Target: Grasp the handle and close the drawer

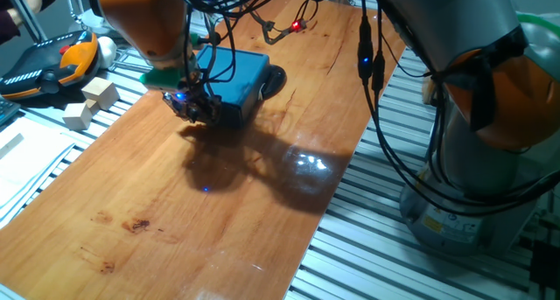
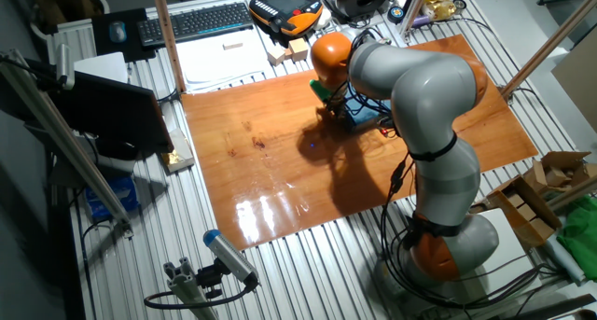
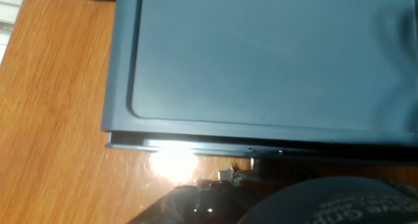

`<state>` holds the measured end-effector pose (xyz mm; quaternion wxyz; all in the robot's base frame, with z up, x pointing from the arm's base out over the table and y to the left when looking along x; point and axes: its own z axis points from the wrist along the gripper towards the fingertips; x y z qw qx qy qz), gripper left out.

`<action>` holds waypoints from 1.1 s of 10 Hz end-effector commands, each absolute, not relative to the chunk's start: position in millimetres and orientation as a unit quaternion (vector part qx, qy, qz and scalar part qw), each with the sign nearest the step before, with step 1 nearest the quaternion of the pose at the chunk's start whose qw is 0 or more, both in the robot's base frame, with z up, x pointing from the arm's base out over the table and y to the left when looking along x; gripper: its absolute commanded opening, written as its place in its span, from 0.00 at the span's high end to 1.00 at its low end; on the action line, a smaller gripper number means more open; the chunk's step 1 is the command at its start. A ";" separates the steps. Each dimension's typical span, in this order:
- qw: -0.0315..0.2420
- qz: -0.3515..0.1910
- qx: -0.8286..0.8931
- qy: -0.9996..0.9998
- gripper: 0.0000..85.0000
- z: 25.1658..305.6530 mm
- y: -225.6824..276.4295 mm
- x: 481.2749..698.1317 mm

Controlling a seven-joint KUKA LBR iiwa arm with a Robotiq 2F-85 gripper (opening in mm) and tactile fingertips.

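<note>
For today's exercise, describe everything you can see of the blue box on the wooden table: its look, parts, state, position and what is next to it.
The blue box is a flat-topped casing of smooth, matte, plastic-looking material with rounded corners and a shallow recessed top panel. It sits flat on the far part of the wooden table, in the arm's shadow. In the hand view only a thin seam shows along its front edge, so the drawer looks nearly or fully in. The pincer is at its front; contact cannot be told.
</note>
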<state>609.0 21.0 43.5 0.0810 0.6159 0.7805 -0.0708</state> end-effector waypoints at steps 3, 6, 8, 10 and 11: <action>0.082 -0.070 0.615 0.781 0.98 43.4 15.8 609.0; 0.084 -0.071 0.613 0.782 0.98 41.6 12.1 607.8; 0.086 -0.070 0.607 0.787 0.98 41.4 9.9 606.8; 0.087 -0.071 0.602 0.790 0.98 42.0 8.4 607.0; 0.087 -0.072 0.602 0.791 0.98 42.1 8.4 607.1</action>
